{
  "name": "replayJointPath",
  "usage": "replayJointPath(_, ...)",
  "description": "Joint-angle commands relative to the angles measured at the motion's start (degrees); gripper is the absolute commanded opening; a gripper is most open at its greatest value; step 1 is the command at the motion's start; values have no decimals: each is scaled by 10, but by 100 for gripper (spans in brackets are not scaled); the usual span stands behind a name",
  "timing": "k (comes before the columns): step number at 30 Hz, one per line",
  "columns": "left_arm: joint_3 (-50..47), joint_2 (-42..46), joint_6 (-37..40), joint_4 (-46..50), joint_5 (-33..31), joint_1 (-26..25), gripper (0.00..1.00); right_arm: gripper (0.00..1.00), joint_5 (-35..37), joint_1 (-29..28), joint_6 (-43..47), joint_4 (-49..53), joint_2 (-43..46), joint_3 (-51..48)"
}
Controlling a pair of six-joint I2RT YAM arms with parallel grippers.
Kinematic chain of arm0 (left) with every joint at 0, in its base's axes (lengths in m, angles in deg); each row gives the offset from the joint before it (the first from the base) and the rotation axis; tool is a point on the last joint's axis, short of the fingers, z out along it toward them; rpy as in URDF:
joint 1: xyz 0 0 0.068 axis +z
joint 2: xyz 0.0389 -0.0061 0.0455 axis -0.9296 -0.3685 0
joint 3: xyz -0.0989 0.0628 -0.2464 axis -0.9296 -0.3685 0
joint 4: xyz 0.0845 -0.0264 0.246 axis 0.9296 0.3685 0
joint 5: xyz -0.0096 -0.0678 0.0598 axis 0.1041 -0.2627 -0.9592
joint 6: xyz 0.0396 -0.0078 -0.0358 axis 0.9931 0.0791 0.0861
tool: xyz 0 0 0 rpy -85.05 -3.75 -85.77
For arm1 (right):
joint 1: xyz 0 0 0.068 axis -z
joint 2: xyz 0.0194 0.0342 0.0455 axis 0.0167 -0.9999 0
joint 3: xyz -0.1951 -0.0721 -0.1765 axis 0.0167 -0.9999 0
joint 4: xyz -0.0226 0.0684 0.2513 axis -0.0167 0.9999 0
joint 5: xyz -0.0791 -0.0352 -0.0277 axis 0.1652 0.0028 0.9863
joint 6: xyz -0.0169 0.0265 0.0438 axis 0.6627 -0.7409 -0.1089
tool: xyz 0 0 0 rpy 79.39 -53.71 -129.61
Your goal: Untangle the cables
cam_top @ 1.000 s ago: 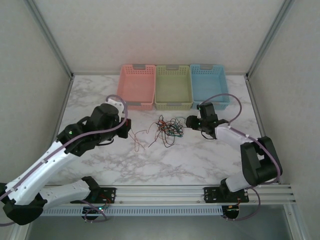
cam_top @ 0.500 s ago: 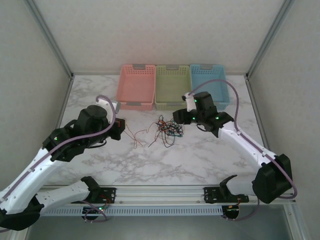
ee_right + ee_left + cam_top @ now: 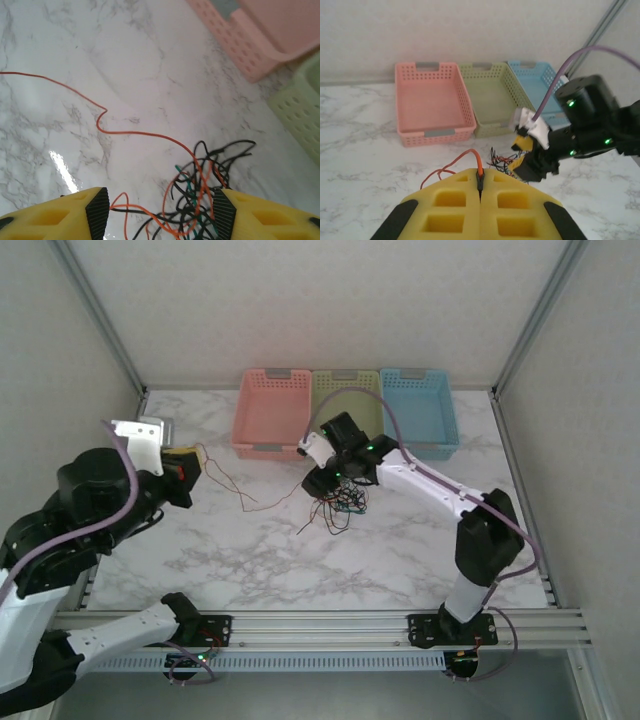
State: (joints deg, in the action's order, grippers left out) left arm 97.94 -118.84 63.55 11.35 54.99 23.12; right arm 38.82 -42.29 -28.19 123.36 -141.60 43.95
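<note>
The cables lie in a tangle of thin red, green and black wires on the marble table, in front of the baskets. My left gripper is raised at the left and shut on the end of one red cable, which stretches from it across to the tangle. In the left wrist view the yellow jaws pinch that cable's dark tip. My right gripper hovers over the tangle's left part. Its jaws are open, with the tangled wires lying between its pads and the red cable running off to the left.
Three baskets stand side by side at the back: pink, green, blue. The right arm reaches across the table's middle from the right. Bare marble lies to the front and to the left of the tangle.
My left gripper moved left and upward with the red cable, drawing it out of the tangle. The right arm swung left over the tangle and its jaws widened.
</note>
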Motion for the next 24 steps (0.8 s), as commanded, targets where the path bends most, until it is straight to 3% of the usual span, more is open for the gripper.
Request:
replayJointPath(1, 25, -3, 18, 38, -25, 5, 0, 61, 18, -19, 88, 38, -38, 51)
replayJointPath(8, 46, 6, 22, 51, -26, 5, 0, 61, 38, -23, 135, 87, -115, 130)
replayJointPath(14, 47, 5, 23, 57, -29, 5, 0, 60, 13, -23, 167, 110, -123, 123)
replayJointPath(20, 45, 1, 20, 54, -28, 5, 0, 56, 121, -23, 154, 84, -165, 140)
replayJointPath(24, 44, 1, 19, 58, -27, 5, 0, 46, 123, -23, 148, 67, -172, 148)
